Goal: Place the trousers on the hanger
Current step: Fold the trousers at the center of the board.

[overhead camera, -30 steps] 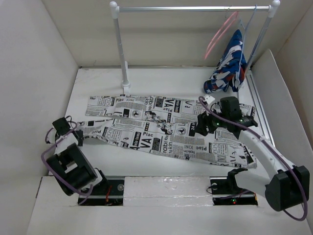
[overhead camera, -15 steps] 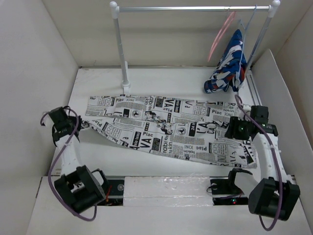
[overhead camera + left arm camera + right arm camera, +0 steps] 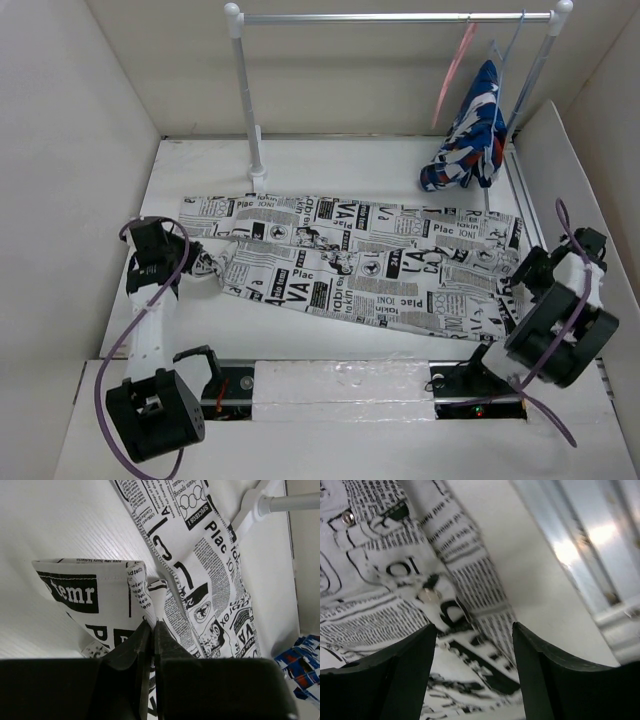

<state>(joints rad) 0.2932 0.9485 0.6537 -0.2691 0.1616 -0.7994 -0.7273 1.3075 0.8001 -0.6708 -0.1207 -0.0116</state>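
Note:
The trousers (image 3: 350,262) lie flat across the table, white with black newspaper print. My left gripper (image 3: 192,258) is shut on the left leg end of the trousers (image 3: 165,605), which is bunched and folded at the fingertips (image 3: 142,630). My right gripper (image 3: 525,275) is open and empty, just above the waist end of the trousers (image 3: 410,580) by the right rail. The pink hanger (image 3: 453,62) hangs on the rod (image 3: 390,17) at the back right.
A blue, white and red garment (image 3: 468,135) hangs on a pale blue hanger (image 3: 505,45) beside the pink one. The rack's left post (image 3: 247,100) stands behind the trousers. White walls enclose the table; a metal rail (image 3: 580,545) runs along the right edge.
My left gripper moved right and folded the leg end inward. My right arm swung from over the trousers to the right edge of the table. The pink hanger swung on the rod.

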